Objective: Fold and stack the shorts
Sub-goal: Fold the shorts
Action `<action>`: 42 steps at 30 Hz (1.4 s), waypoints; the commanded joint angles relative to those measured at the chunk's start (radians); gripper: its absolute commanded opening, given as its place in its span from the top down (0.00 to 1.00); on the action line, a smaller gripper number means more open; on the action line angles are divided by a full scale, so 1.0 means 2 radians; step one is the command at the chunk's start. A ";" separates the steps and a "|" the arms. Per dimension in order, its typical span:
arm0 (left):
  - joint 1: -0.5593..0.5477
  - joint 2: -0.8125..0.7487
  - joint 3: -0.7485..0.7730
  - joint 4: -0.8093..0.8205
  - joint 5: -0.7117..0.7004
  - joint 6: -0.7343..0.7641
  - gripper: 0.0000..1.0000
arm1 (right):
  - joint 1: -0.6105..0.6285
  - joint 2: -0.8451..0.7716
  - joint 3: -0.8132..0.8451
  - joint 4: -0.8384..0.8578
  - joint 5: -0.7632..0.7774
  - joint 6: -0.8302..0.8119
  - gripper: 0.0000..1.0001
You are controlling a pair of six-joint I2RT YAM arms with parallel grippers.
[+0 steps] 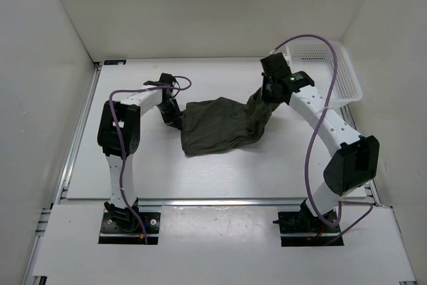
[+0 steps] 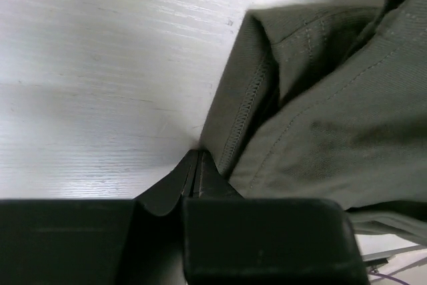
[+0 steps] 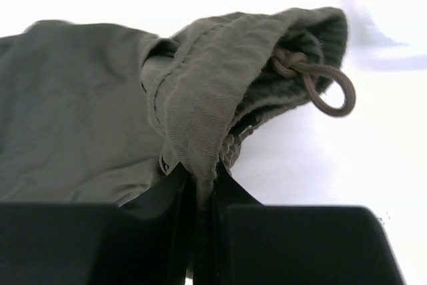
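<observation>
The dark olive shorts (image 1: 217,128) lie spread on the white table between my arms. My left gripper (image 1: 175,121) is at their left edge, low on the table. In the left wrist view its jaws (image 2: 198,158) are closed, pinching a stitched hem corner of the shorts (image 2: 333,118). My right gripper (image 1: 267,95) is shut on the waistband and holds that end raised above the table. The right wrist view shows fabric (image 3: 73,111) bunched between its closed jaws (image 3: 203,185), with the tan drawstring loop (image 3: 327,95) hanging beside it.
A white mesh basket (image 1: 333,71) stands at the back right corner, just behind my right arm. White walls enclose the table on the left, back and right. A metal rail (image 1: 77,131) runs along the table's left edge.
</observation>
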 commanded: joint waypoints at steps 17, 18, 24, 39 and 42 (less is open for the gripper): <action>-0.009 -0.008 0.002 0.002 0.004 -0.016 0.90 | 0.246 0.197 0.268 -0.050 0.057 -0.063 1.00; -0.009 -0.008 0.002 0.002 0.004 -0.016 0.90 | 0.246 0.204 0.272 -0.050 0.052 -0.063 1.00; 0.000 -0.019 -0.003 0.002 0.004 -0.016 0.90 | 0.255 0.245 0.295 -0.046 0.024 -0.063 1.00; 0.089 -0.158 0.034 -0.075 0.007 0.018 0.24 | 0.235 0.106 0.169 0.028 -0.019 -0.046 0.18; 0.060 -0.165 0.057 -0.082 0.007 0.036 0.53 | 0.206 0.061 0.093 0.039 -0.025 -0.030 0.54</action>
